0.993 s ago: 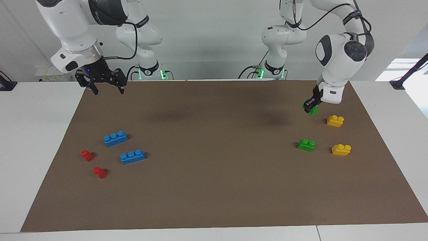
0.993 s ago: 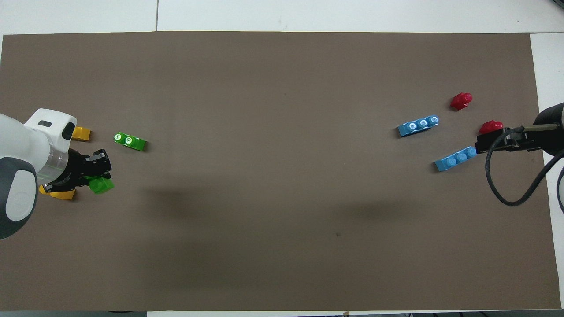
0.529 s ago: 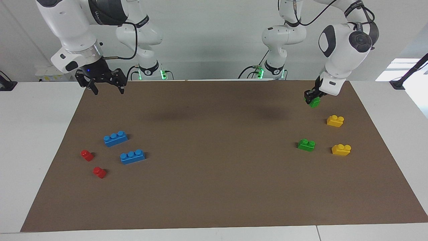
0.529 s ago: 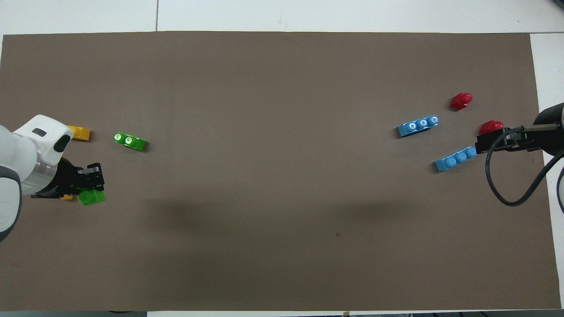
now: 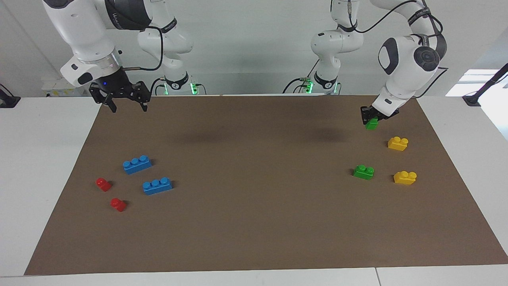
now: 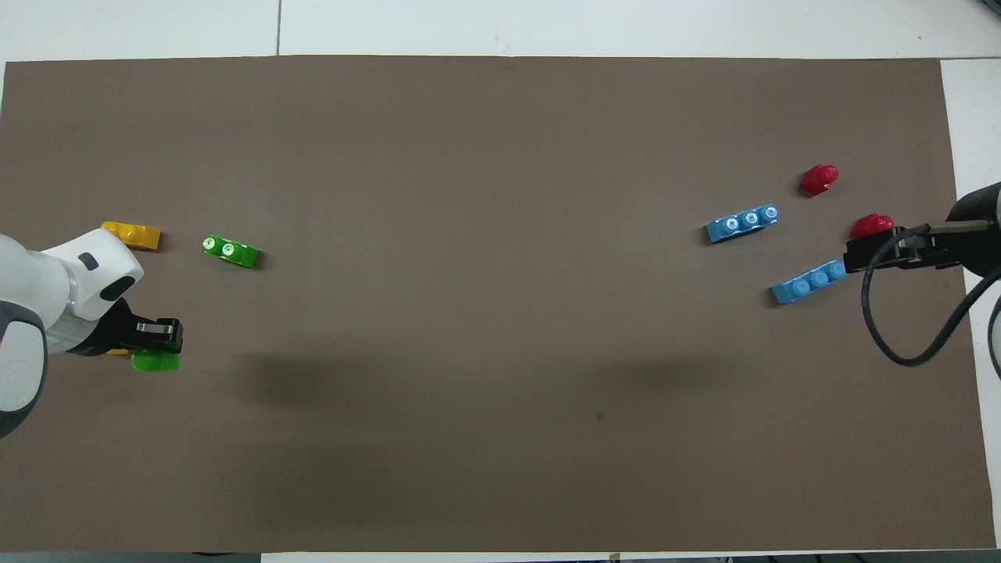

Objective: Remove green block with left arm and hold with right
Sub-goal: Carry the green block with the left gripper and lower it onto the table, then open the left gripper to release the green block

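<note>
Left gripper [image 5: 371, 116]: clamped on a green block [image 5: 372, 124], raised over the brown mat [image 5: 254, 238] at the left arm's end of the table; in the overhead view it sits at about 9 o'clock on the mat.
Held green block: tilted in the jaws, clear of the mat, hanging over bare mat next to the nearer yellow brick [image 5: 397, 143].
Second green block [image 5: 364, 172]: studs up on the mat, farther from the robots than the held one and just beside the farther yellow brick [image 5: 405, 177].
Right gripper [image 5: 126, 100]: fingers spread apart and holding nothing, in the air over the mat's edge by the right arm's base; the arm waits there.
Right arm's end: two blue three-stud bricks [image 5: 136, 164] [image 5: 157, 186] and two red single-stud bricks [image 5: 103, 184] [image 5: 118, 204] lie on the mat, at about 3 o'clock in the overhead view.
In the way: the middle of the mat between the two grippers carries only their shadows.
Containers: none shows in either view.
Change from half a second earlier: the left wrist has turned nearly in place, uncovering more of the farther yellow brick in the overhead view; the held block now points more edge-on; the right gripper and all bricks on the mat keep their places.
</note>
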You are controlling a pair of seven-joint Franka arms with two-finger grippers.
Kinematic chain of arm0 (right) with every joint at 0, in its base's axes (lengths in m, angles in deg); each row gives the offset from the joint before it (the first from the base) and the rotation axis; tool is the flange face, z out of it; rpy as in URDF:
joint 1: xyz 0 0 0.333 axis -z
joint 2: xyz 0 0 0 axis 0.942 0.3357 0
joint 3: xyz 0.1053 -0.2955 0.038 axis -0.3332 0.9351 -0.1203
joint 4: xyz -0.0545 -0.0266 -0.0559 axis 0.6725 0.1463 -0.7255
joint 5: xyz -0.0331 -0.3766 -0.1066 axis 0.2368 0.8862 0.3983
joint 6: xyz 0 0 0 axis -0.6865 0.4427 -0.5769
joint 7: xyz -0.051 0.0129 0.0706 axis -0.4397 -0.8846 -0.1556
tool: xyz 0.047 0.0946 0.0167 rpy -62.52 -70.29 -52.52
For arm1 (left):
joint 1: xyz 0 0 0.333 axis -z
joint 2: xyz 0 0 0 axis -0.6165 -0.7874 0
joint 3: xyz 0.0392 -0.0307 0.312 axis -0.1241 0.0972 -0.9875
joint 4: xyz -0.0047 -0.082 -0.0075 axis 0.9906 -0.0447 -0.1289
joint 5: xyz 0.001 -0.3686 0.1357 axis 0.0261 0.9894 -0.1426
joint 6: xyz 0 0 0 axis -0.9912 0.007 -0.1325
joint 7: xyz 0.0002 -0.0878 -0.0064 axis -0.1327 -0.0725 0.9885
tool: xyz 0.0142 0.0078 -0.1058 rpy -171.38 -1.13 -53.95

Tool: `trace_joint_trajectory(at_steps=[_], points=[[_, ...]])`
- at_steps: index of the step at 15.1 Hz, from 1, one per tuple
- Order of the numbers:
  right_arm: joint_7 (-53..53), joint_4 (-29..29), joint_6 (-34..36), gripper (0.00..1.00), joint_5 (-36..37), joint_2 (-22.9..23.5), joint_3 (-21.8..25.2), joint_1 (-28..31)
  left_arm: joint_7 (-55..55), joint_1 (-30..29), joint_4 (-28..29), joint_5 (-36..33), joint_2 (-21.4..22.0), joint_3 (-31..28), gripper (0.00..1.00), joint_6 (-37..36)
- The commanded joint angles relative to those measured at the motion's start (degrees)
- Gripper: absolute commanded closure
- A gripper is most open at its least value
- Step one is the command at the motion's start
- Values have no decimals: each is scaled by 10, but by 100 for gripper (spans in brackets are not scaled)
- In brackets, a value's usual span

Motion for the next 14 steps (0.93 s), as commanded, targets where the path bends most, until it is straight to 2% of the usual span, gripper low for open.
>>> trace_joint_trajectory(at_steps=[1, 4, 10, 12, 13, 14], points=[[1, 9, 0, 0, 3, -7, -4, 4, -10, 5, 51, 3, -16, 5, 100, 78], [1, 9, 0, 0, 3, -7, -3, 4, 5, 6, 79, 3, -46, 5, 100, 152], [1, 9, 1, 0, 3, -7, -4, 5, 38, 21, 86, 4, -89, 5, 100, 228], [1, 9, 0, 0, 3, -7, -4, 5, 40, 22, 87, 3, -99, 5, 84, 244], [1, 9, 1, 0, 3, -7, -4, 5, 40, 22, 89, 3, -108, 5, 80, 247], [1, 9, 0, 0, 3, -7, -4, 5, 37, 22, 87, 3, -110, 5, 51, 243]])
